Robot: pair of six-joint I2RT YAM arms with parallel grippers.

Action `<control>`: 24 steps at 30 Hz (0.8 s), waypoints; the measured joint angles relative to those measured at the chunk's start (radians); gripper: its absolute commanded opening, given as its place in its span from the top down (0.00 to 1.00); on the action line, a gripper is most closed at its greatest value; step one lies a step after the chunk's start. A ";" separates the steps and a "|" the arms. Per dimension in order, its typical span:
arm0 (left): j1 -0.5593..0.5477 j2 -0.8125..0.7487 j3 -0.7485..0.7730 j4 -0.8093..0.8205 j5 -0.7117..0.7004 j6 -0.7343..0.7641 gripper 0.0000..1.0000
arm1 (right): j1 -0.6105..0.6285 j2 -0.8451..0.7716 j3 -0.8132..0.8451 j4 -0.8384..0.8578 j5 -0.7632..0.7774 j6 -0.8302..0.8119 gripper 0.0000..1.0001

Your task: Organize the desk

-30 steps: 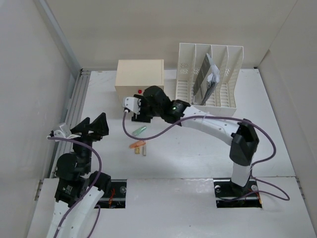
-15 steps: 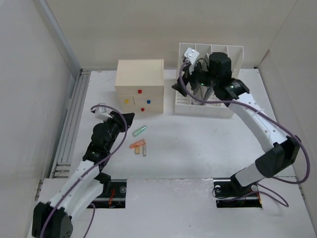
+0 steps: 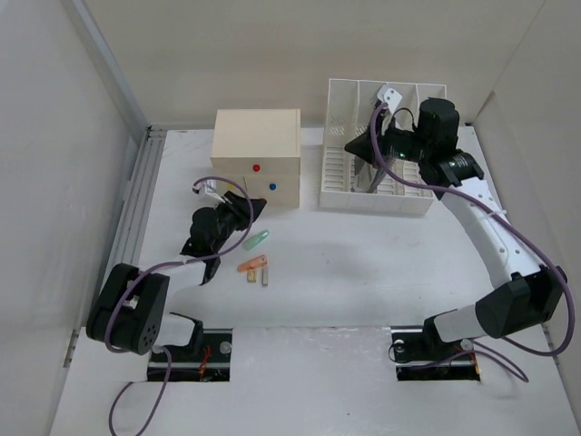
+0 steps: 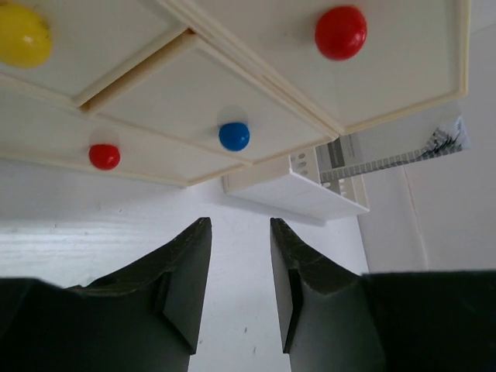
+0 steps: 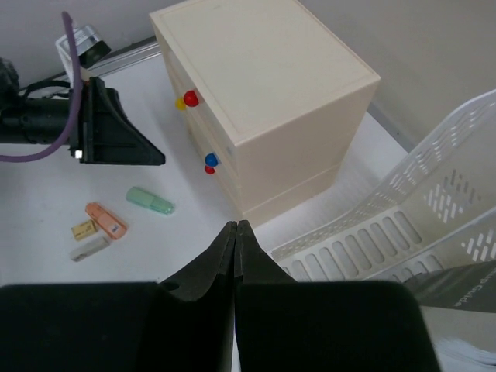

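The desk [image 3: 363, 263] is a flat white tabletop. It spreads out in front of and to both sides of the cream drawer box [image 3: 256, 145], which stands near its far edge. White wall panels [image 3: 54, 136] close the space in at the left, back and right. A ribbed metal rail [image 3: 136, 204] runs along the desk's edge to the left of the drawer box. Just to the right of the box sits a white slotted file rack [image 3: 340, 177].

On the bare surface in front of the box lies a pale green stick [image 3: 257, 240]. A little nearer the arm bases are an orange stick [image 3: 251, 265] and a grey stick [image 3: 265, 275], close together.

The left gripper [image 4: 240, 229] hovers low over the desk just in front of the drawer box, facing its red knob [image 4: 341, 32] and blue knob [image 4: 234, 136]. Its fingers are parted with nothing between them. The right gripper [image 5: 235, 226] hangs over the file rack to the right of the box. Its fingers are pressed together and hold nothing.
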 measured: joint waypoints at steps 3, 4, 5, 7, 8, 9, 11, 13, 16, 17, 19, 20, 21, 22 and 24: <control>-0.010 0.059 0.036 0.051 -0.006 -0.008 0.63 | 0.000 0.000 -0.008 0.010 -0.021 0.010 0.98; -0.019 0.076 0.053 0.064 -0.013 -0.008 0.62 | 0.000 -0.001 -0.008 0.014 -0.028 0.013 0.98; -0.027 0.089 0.068 0.074 -0.018 -0.008 0.62 | 0.001 -0.002 -0.008 0.016 -0.030 0.014 0.98; -0.039 0.121 0.101 0.104 -0.025 -0.007 0.62 | 0.001 -0.011 -0.011 0.021 -0.036 0.016 0.97; -0.044 0.139 0.117 0.118 -0.031 -0.007 0.62 | 0.001 -0.018 -0.014 0.022 -0.039 0.017 0.97; -0.046 0.152 0.128 0.127 -0.037 -0.007 0.62 | 0.001 -0.026 -0.019 0.026 -0.041 0.018 0.97; -0.054 0.175 0.146 0.130 -0.055 -0.007 0.62 | 0.001 -0.039 -0.027 0.028 -0.046 0.019 0.97; -0.060 0.189 0.157 0.129 -0.074 -0.007 0.62 | 0.001 -0.048 -0.032 0.035 -0.049 0.024 0.97; -0.070 0.193 0.163 0.116 -0.095 -0.004 0.62 | 0.001 -0.058 -0.034 0.039 -0.052 0.030 0.97; -0.073 0.193 0.165 0.113 -0.103 -0.004 0.60 | 0.001 -0.062 -0.036 0.041 -0.053 0.032 0.97; -0.080 0.193 0.167 0.103 -0.117 -0.003 0.60 | 0.001 -0.064 -0.039 0.044 -0.054 0.034 0.97; -0.083 0.193 0.168 0.096 -0.124 -0.003 0.60 | 0.001 -0.064 -0.039 0.044 -0.055 0.034 0.97; -0.085 0.193 0.171 0.084 -0.130 -0.003 0.60 | 0.001 -0.064 -0.040 0.044 -0.055 0.035 0.97; -0.085 0.193 0.175 0.074 -0.135 -0.002 0.60 | 0.001 -0.064 -0.040 0.044 -0.055 0.035 0.97; -0.091 0.194 0.185 0.057 -0.143 -0.002 0.60 | 0.001 -0.065 -0.040 0.045 -0.054 0.037 0.97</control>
